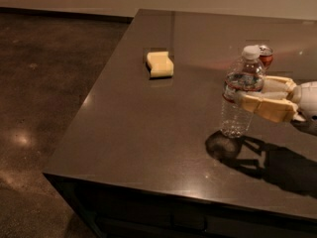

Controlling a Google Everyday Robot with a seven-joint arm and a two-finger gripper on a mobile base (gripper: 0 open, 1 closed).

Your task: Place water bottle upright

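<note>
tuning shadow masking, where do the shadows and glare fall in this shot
Camera view: the gripper, jaws closed around the water bottle at the right edge, throws a dark shadow on the table towards the camera, so the light likely comes from above and behind. Same view: faint glare on the table's left edge and a bright spot on the floor.

- Gripper point(246, 94) comes in from the right edge, held about level, fingertips pointing left.
- Two tan fingers point(270, 109), one nearer the camera and one farther back.
- Fingers closed on the bottle point(235, 118) from either side, at label-band height; bottle upright in the grasp.
- White wrist point(308, 97) sits directly behind the fingers, cut off by the frame edge.
</note>
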